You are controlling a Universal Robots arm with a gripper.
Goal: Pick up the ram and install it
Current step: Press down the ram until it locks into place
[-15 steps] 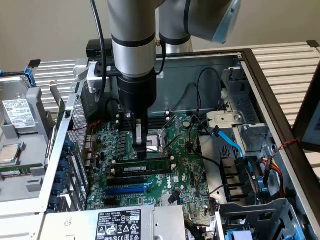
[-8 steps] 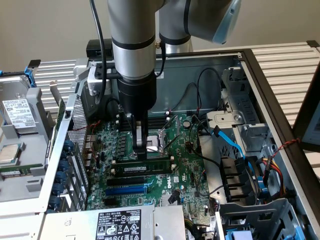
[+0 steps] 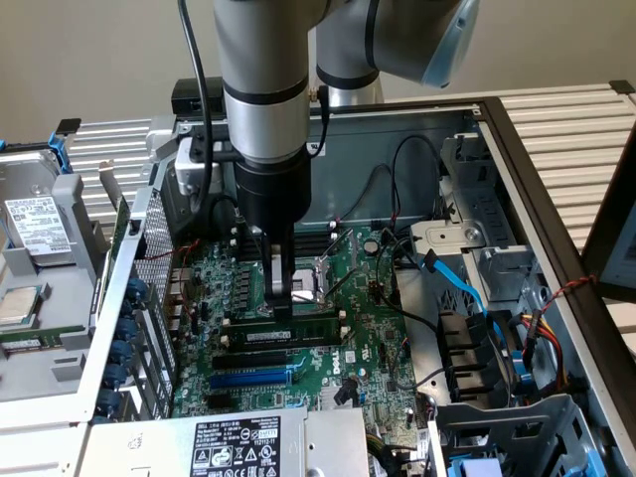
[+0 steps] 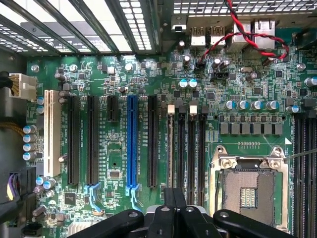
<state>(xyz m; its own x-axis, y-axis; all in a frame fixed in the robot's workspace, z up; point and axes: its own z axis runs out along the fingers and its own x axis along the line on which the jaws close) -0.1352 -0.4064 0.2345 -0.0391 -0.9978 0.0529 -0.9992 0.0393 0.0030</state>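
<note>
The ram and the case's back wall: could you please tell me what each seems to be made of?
By its look, the ram is fibreglass circuit board, matte dark green, carrying dark chips and a white, paper-like label. Sheet steel seems likely for the case's back wall: a dull grey, thin, flat panel with a folded rim, though painted or bare is hard to say.

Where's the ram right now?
In the exterior view the ram sits in the middle of the motherboard, right under the gripper, between the CPU socket and the black slot beside the blue slot.
</note>
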